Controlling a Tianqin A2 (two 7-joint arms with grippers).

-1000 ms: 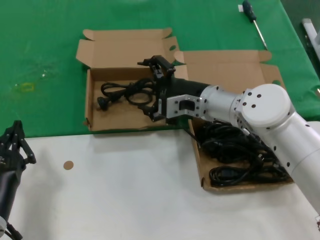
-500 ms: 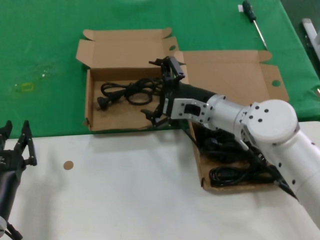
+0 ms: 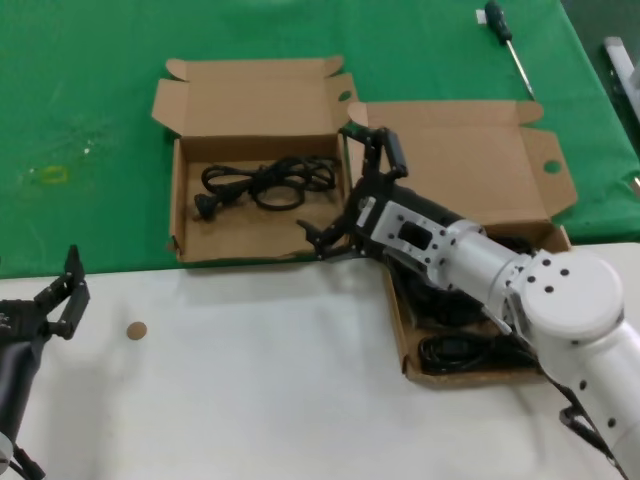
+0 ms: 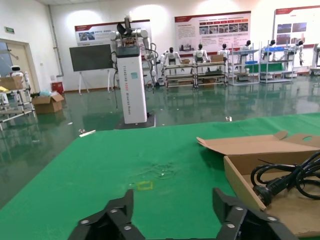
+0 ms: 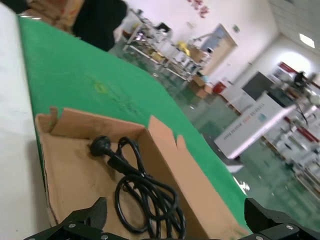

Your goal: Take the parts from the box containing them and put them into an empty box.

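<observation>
Right claw [image 3: 352, 190] spread wide, arm stretched forward-left; left claw [image 3: 62, 296] open, low and parked.

Open floor in the smaller box [image 3: 240, 236] beside the coiled cord [image 3: 265, 184]; upright lid [image 3: 248, 98] behind.

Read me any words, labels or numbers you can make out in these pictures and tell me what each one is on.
None can be read.
Wall posters: printed text, too small to read.
White pillar: a line of lettering down its side, too blurred to read.
Both cardboard boxes, the cords and both grippers: no print visible.
</observation>
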